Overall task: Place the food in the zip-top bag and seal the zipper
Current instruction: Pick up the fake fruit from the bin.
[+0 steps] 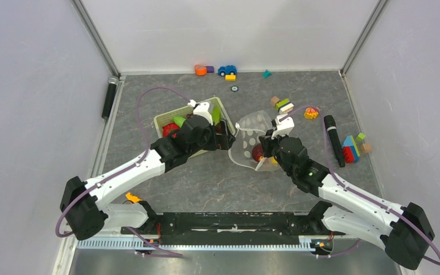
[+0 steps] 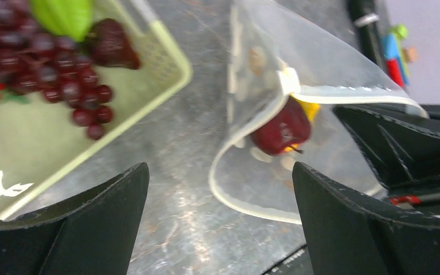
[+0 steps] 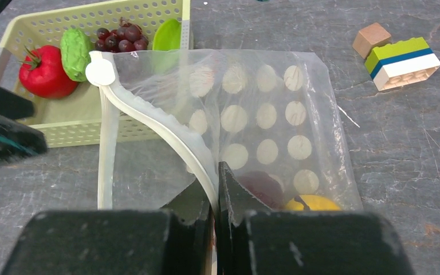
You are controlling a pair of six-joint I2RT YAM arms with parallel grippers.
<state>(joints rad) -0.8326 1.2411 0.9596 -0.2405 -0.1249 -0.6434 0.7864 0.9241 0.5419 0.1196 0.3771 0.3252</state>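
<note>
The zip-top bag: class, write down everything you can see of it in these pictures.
The zip-top bag is clear, thin plastic printed with rows of white dots. Its mouth gapes open toward the basket; the whitish zipper curves apart, white slider tab at one end. The right gripper pinches the zipper, holding that edge up off the table. A red piece and a yellow piece lie inside.

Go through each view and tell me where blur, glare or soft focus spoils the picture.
Left wrist: soft all over, the grape bunch smeared, glare streaks on the table. Right wrist: the right gripper goes out of focus toward the bottom edge, while the zip-top bag and its white dots are sharp. Top external: even light, faint shadows, sharp, but everything is small.
</note>
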